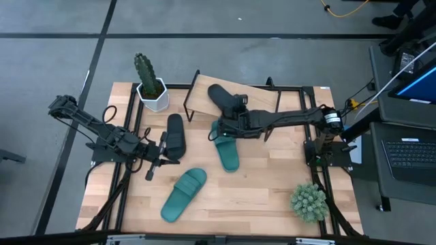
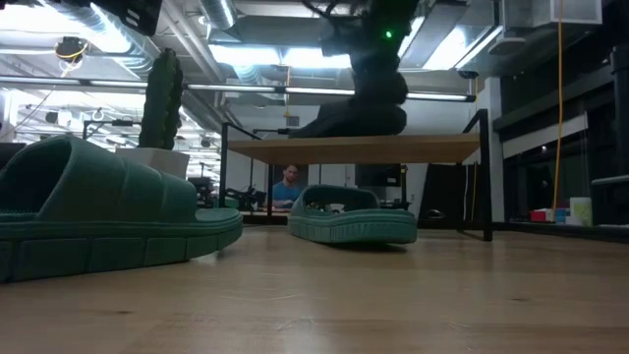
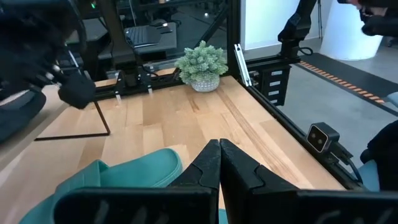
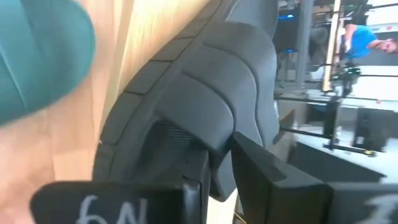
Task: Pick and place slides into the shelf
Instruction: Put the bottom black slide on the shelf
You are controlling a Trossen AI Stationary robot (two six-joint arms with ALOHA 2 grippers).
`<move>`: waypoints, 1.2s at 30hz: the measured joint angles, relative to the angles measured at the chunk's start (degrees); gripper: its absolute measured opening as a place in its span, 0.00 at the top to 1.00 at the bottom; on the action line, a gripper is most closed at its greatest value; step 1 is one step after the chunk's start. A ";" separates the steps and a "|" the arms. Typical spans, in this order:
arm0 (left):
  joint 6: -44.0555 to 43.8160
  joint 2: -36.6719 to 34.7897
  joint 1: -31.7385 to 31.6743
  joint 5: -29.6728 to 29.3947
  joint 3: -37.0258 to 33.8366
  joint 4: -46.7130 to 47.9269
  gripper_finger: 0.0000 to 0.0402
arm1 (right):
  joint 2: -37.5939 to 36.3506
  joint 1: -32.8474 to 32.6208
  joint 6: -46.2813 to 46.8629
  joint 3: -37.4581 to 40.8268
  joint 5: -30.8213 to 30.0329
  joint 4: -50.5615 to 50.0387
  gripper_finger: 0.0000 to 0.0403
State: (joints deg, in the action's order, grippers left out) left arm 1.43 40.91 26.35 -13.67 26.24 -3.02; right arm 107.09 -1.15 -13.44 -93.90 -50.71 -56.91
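Note:
A black slide (image 1: 221,97) lies on the light board of the shelf (image 1: 262,101) at the table's far middle, and my right gripper (image 1: 234,113) is closing on it. A second black slide (image 1: 176,136) lies flat on the table left of the shelf. One teal slide (image 1: 227,151) rests just in front of the shelf, and another teal slide (image 1: 184,194) sits nearer the front edge. My left gripper (image 1: 163,148) hovers shut beside the second black slide, holding nothing; its shut fingers (image 3: 219,155) point over the near teal slide (image 3: 118,180). My right gripper has the edge of the black slide's wide strap (image 4: 217,140) between its two fingers (image 4: 273,174). It reaches in from the table's right side, slanting down. The slide's sole (image 2: 354,123) lies on the shelf board.
A cactus in a white pot (image 1: 151,88) stands at the far left, beside the shelf. A small green plant (image 1: 308,202) sits at the near right corner. Black frame rails run along the table's edges. A desk with a laptop (image 1: 409,153) stands beyond the right edge.

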 joint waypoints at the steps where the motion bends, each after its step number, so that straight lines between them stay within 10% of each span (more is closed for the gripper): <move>1: 0.00 0.00 0.00 0.00 0.00 0.01 1.00 | 0.00 -0.04 0.17 -0.85 0.10 -0.02 0.84; 24: -1.31 0.00 0.02 0.00 0.00 0.04 1.00 | 0.07 -0.20 0.85 -7.00 12.00 1.60 0.84; 36: -1.40 -0.01 0.02 0.04 0.00 0.04 1.00 | 0.07 0.38 0.16 -6.98 16.18 7.12 0.63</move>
State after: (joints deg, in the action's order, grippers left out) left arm 0.03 40.90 26.37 -13.63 26.24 -2.98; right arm 107.15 -0.77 -13.28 -100.88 -34.53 -49.79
